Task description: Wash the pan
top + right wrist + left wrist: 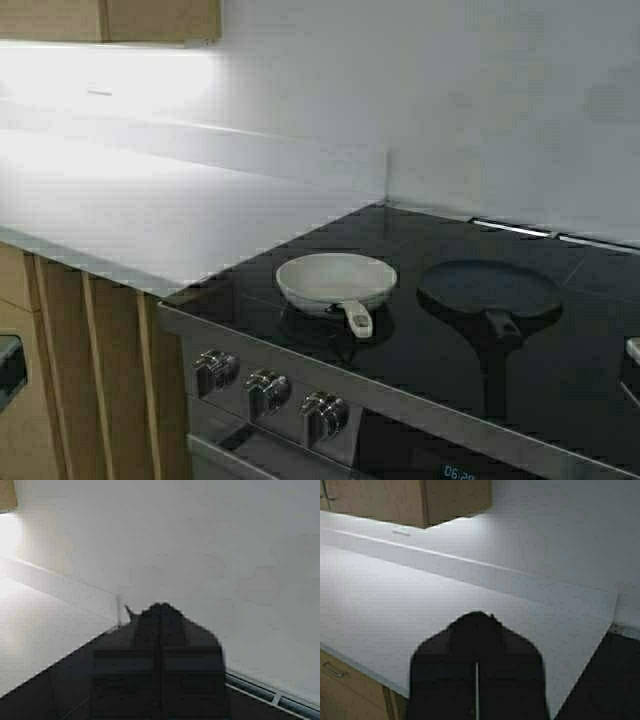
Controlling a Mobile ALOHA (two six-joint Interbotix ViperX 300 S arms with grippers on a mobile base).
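The small cream-white pan (335, 280) sits on the front left burner of the black stovetop (420, 340), its short beige-and-grey handle (358, 319) pointing toward the stove's front edge. Neither arm shows in the high view. My left gripper (477, 616) is shut and empty, raised above the white counter (420, 610), with the stove at its right. My right gripper (160, 605) is shut and empty, raised near the back corner of the stovetop (60, 685), facing the wall. The pan is not in either wrist view.
A wider black pan (490, 290) with a black handle sits right of the cream pan. Three knobs (268, 390) line the stove front. The white counter (150, 210) spreads to the left, with wood cabinets (90, 390) below and a wall cabinet (120, 20) above.
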